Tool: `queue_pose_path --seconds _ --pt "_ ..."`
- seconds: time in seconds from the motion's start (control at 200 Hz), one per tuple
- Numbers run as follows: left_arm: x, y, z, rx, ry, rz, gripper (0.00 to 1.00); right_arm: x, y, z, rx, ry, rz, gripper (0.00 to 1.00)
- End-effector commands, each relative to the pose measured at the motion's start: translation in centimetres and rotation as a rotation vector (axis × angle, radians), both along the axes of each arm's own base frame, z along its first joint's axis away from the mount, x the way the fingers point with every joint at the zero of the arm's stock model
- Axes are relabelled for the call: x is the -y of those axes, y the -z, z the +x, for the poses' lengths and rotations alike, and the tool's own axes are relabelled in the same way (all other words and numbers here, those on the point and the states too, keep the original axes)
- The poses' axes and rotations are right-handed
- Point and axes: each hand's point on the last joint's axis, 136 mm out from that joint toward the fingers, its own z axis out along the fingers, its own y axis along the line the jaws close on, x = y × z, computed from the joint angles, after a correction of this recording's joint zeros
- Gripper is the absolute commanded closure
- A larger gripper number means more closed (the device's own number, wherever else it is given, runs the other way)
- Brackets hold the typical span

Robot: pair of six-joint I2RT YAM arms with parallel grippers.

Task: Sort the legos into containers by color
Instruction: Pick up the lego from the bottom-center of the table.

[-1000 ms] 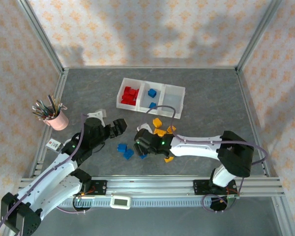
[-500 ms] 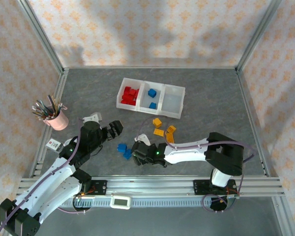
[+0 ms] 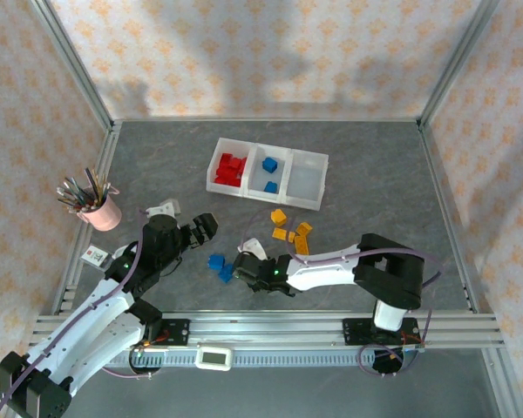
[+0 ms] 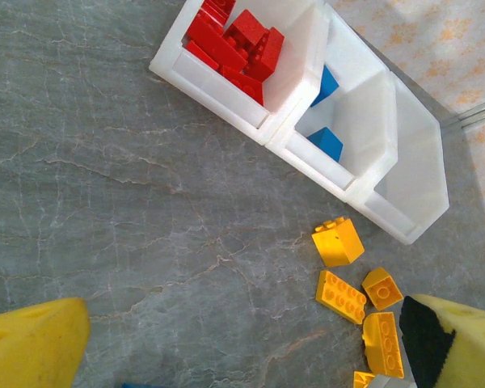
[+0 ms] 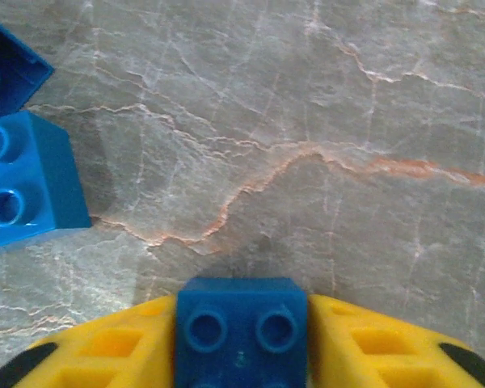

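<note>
We saw a small blue brick (image 5: 241,319) with two round bumps on its top. It sat tight between the two yellow fingers (image 5: 105,352) of the right gripper (image 5: 241,356). One finger pressed on each side, so the gripper was closed on it. The brick was low down at the grey table (image 5: 307,121), near the front edge and a bit left of the middle. It made a small dark shadow on the table in front of it.

Just to its left lay two loose blue bricks (image 5: 24,190), close together. The nearer one was bright blue, and the one behind it looked darker.

Further back and to the right lay a little bunch of yellow bricks (image 3: 292,233). Some were long and flat, and some were short and blocky. They all lay on the table, near the bins but not in them.

Behind them stood the three white bins (image 3: 314,202), joined in one row. The left bin held a heap of red bricks (image 3: 231,168). The middle bin held two blue pieces (image 3: 269,164).

The left gripper (image 3: 205,228) hung over the table, just left of the loose blue bricks. Its yellow fingers stood wide apart and held nothing.

Far over on the left side stood a pink cup (image 3: 103,213) full of pens.
</note>
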Motion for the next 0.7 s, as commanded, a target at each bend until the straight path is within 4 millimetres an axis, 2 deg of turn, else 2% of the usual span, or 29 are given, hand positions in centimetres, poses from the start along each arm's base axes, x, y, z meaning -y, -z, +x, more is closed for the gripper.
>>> queue_pose_path --seconds 0.0,0.155,0.27,0.49,0.691 --pt "-0.4 0.0 0.0 -0.004 -0.023 0.014 0.01 -0.3 -0.5 0.6 0.024 0.009 0.008 0.65" --pt "-0.4 -0.8 0.3 0.015 -0.024 0.015 0.01 -0.7 -3.1 1.9 0.051 0.022 0.055 0.71" --pt "-0.4 -1.4 0.7 0.033 -0.034 0.013 0.01 -0.3 -5.6 4.0 0.086 0.067 0.090 0.73" --pt "0.1 -3.5 2.1 0.085 -0.038 -0.002 0.01 1.0 -10.0 10.2 0.176 0.191 0.144 0.73" --pt "0.6 -5.3 3.8 0.130 -0.045 -0.001 0.01 1.6 -12.5 16.7 0.238 0.279 0.166 0.73"
